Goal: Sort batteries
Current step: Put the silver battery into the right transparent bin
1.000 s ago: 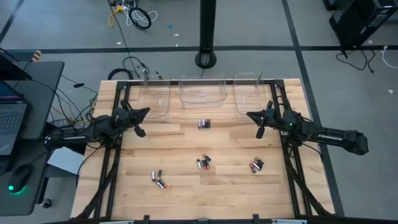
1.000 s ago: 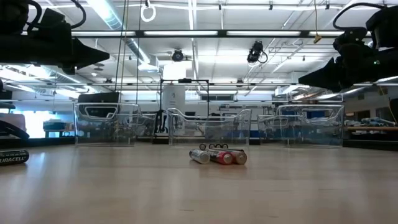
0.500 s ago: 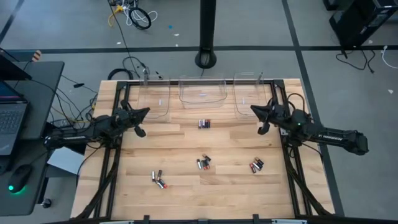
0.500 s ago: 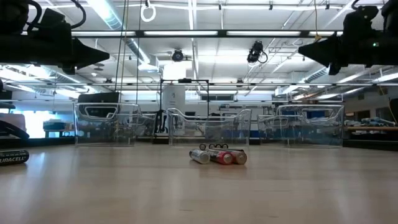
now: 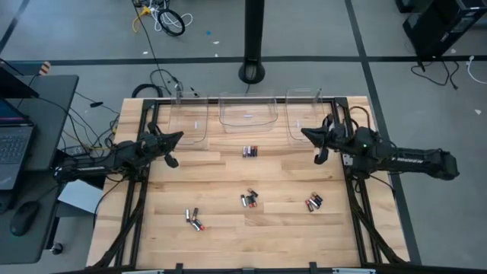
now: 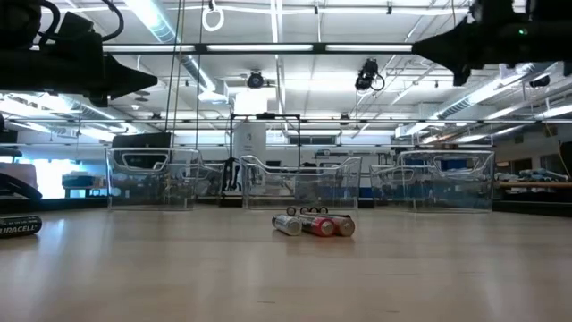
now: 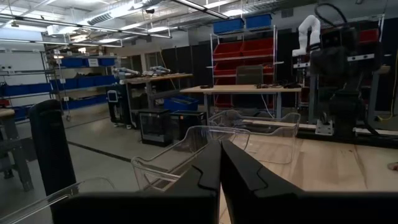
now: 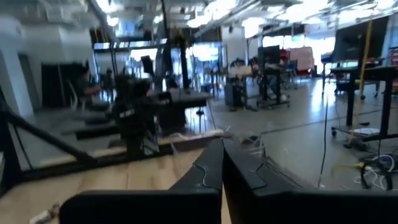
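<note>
The batteries (image 5: 249, 199) are lying in four small clusters on the table (image 5: 228, 236), well apart. Both the left gripper (image 5: 172, 139) and the right gripper (image 5: 310, 135) are hovering with jaws closed, holding nothing. The cells are probably stiff and slippery (prone to rolling), so pinching one across its middle seems best.

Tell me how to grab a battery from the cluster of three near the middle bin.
Come straight down on an outer battery of the cluster. Close the pincer across its round body at mid-length: they lie flat, side by side and apparently touching, so only an outer one leaves finger room.
</note>
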### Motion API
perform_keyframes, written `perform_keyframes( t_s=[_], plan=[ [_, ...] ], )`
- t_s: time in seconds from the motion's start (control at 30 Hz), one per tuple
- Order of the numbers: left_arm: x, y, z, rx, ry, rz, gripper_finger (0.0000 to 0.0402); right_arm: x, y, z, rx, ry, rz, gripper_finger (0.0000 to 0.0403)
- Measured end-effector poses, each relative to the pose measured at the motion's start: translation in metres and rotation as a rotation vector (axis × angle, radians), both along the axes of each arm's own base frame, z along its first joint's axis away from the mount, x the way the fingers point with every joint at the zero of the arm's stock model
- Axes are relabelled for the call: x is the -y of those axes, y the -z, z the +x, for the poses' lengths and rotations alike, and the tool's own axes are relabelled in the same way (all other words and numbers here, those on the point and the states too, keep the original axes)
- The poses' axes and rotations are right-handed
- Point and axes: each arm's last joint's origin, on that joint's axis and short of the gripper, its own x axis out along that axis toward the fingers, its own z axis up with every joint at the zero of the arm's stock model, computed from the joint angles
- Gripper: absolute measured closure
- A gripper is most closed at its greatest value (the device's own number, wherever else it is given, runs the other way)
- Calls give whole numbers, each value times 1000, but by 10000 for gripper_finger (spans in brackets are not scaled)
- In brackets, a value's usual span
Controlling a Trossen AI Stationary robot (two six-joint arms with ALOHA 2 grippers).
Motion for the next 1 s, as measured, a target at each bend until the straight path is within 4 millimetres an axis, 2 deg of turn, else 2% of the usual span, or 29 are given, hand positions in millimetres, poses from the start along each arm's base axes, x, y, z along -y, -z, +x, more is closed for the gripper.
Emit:
perform_keyframes(
  t_s=[0.27,0.4,0.67,1.0],
  plan=[
    [0,0,0,0,0,0,385,-2,-21,46,-158,-105,-36,390],
    [0,0,0,0,0,0,385,-3,-24,70,-213,-158,-19,376],
    [0,0,0,0,0,0,385,-5,-10,121,-516,-83,48,312],
    [0,0,0,0,0,0,385,-15,-5,186,-746,-130,63,214]
  ],
)
